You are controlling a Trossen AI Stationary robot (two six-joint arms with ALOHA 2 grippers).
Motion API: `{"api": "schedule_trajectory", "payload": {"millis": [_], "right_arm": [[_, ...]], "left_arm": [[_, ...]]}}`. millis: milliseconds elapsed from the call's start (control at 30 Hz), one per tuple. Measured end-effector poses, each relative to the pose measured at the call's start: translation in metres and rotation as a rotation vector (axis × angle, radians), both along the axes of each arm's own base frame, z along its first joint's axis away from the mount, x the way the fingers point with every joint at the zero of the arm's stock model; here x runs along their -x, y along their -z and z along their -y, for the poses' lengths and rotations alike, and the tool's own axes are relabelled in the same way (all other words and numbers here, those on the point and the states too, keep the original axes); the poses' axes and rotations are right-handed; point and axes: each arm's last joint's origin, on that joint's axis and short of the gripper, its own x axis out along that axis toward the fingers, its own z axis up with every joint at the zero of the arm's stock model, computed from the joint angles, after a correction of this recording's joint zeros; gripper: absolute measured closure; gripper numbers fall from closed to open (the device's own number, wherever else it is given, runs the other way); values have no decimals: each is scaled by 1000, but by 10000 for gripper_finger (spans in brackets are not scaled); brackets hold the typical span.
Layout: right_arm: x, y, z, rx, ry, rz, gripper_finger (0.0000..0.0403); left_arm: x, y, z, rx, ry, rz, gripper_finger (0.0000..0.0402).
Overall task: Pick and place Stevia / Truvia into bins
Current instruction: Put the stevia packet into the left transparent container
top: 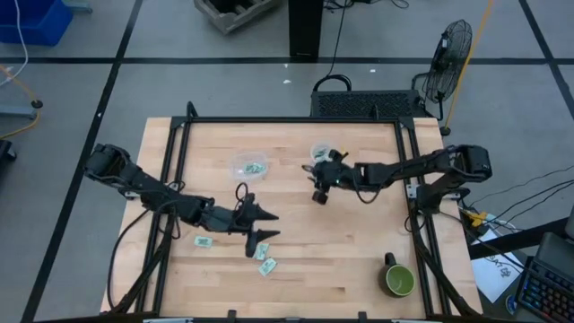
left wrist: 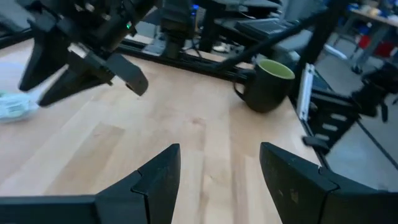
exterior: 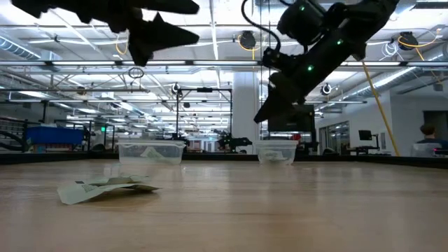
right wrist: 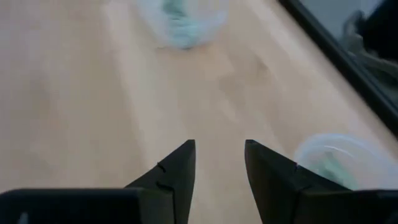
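Note:
Three pale green and white sachets lie flat on the table near its front: one (top: pixel 204 241) to the left and two (top: pixel 261 251) (top: pixel 267 266) just in front of my left gripper (top: pixel 269 225). That gripper hovers open and empty above the wood (left wrist: pixel 217 168). The oval tub (top: pixel 249 166) and the round cup (top: pixel 321 152) stand farther back, each with greenish sachets inside. My right gripper (top: pixel 318 191) hangs open and empty in front of the cup, raised off the table (exterior: pixel 280 98). Its wrist view shows the tub (right wrist: pixel 180 22) and the cup (right wrist: pixel 336 158).
A dark green mug (top: pixel 399 281) stands at the front right of the table, also seen in the left wrist view (left wrist: pixel 267 84). A black metal frame (top: pixel 287 120) borders the table. Bare wood lies between the two grippers and across the middle front.

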Motion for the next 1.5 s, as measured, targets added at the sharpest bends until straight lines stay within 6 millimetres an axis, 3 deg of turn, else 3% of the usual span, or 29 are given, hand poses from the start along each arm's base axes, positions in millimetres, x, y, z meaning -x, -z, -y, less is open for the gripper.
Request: {"api": "schedule_trajectory", "payload": {"millis": [233, 400, 567, 700, 833, 1033, 1233, 1400, 1500], "right_arm": [[-4, -5, -59, -15, -187, 78, 276], [0, -8, -98, -33, -316, 202, 274], [5, -14, -121, -30, -406, 326, 278], [5, -19, -129, -22, -439, 382, 279], [6, -19, -130, -24, -443, 380, 279], [6, -19, -130, -25, -441, 381, 279], [6, -19, -130, -45, -430, 386, 279], [6, -18, -130, -44, -431, 379, 279], [6, -18, -130, -44, -431, 379, 279]], "left_arm": [[9, -2, 23, 19, 54, -3, 176], [19, 13, 47, -56, 19, -51, 176], [26, 27, 60, -122, -84, -58, 176], [28, 38, 69, -136, -64, -88, 176], [25, 62, 78, -82, 64, -180, 176], [4, 92, 94, -108, 52, -265, 176], [-18, 88, 120, -148, 69, -373, 176], [-23, 90, 127, -200, -25, -578, 176], [-28, 94, 132, -218, -40, -614, 176]]}}
